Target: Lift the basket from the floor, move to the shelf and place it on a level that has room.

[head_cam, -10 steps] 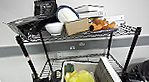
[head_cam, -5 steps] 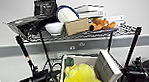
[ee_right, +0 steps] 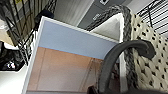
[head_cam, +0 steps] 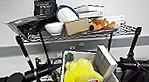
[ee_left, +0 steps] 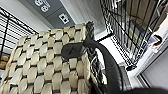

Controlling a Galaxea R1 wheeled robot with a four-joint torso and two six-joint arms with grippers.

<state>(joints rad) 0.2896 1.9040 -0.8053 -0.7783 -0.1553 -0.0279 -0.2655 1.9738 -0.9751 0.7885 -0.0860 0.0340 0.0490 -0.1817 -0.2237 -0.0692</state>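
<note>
the tall black metal wire rack (head_cam: pixel 134 42) stood against a pale wall with a grey band carrying outlets (head_cam: pixel 77 46). its cluttered top tier (head_cam: pixel 125 29) bore a black packet with unreadable print (head_cam: pixel 45 7), a brown cardboard box (head_cam: pixel 77 26) and a white bowl (head_cam: pixel 54 28). the small beige woven basket with pale lining (head_cam: pixel 66 62) hung raised before the rack, below that tier, between the left arm (head_cam: pixel 22 77) and the right arm (head_cam: pixel 142 64), its long axis apparently running left to right. inside lay a yellow plush toy (head_cam: pixel 79 71) and a tilted white box (head_cam: pixel 104 62). jaw state of either gripper could not be told; a dark loop handle (ee_left: pixel 110 62) arched beside each wrist camera.
</note>
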